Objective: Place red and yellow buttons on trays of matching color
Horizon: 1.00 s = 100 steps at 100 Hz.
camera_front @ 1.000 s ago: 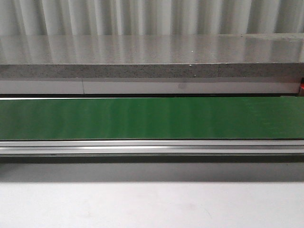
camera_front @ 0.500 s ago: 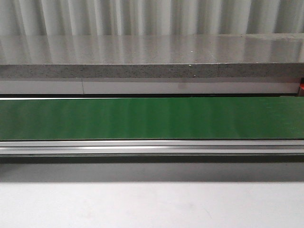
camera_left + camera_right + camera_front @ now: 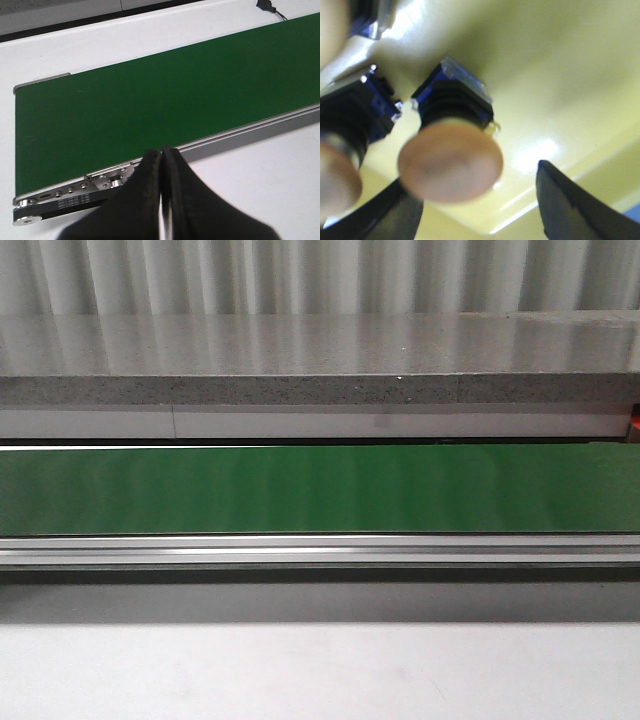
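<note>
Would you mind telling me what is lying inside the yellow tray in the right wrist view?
Three push buttons lie on the glossy yellow plastic tray: one blurred round-capped button between the open right hand's fingers, two others at the edge. Cap colours are unclear.

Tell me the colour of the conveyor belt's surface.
Plain dark green, no pattern. The conveyor belt shows best in the left wrist view.

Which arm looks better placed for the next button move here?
Probably the right: its end effector is open around a button on the yellow tray. The left end effector is shut above the bare green belt.
</note>
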Motion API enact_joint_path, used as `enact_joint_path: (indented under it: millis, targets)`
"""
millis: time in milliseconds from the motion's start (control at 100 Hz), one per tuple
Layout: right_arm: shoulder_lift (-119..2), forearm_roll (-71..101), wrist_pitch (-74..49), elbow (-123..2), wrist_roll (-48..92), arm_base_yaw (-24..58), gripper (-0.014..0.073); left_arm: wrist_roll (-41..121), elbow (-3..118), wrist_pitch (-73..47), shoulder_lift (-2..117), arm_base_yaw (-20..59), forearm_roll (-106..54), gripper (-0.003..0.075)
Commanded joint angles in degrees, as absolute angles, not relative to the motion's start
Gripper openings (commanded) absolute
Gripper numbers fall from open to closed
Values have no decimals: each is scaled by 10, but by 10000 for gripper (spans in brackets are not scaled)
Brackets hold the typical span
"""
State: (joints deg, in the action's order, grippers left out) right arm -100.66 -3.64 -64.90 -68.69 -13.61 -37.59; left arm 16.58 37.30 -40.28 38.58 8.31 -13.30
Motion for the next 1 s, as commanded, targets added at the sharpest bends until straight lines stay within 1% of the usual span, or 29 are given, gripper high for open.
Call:
enact_joint_path:
  millis: [0,180,260,310,380,500,570,640,710,840,990]
  targets:
    - [-949,-49,-666,-702,-136,-380,489,165,388,-367,385,87,-144,-20]
    - [-870,-49,-672,-700,-136,-378,488,165,388,-367,385,87,-144,-20]
    - [-831,-49,-669,-700,-137,-365,484,165,388,-367,385,87,-144,-20]
    - [-806,-47,-665,-700,-137,-348,461,165,388,-367,385,87,-144,-20]
    - [-773,-38,-650,-700,-137,-309,375,165,388,-367,385,87,-144,-20]
    - [-726,-38,-634,-697,-136,-228,165,165,388,-367,385,87,-144,-20]
    - [-704,-36,-631,-697,-136,-186,64,165,388,-367,385,87,-144,-20]
    - [-682,-36,-628,-697,-136,-144,-15,165,388,-367,385,87,-144,-20]
    - [-662,-34,-616,-695,-136,-103,-69,165,388,-367,385,87,-144,-20]
    - [-616,-24,-573,-678,-136,-41,-67,165,388,-367,385,87,-144,-20]
    - [-553,0,-501,-628,-136,4,-67,165,388,-367,385,87,-144,-20]
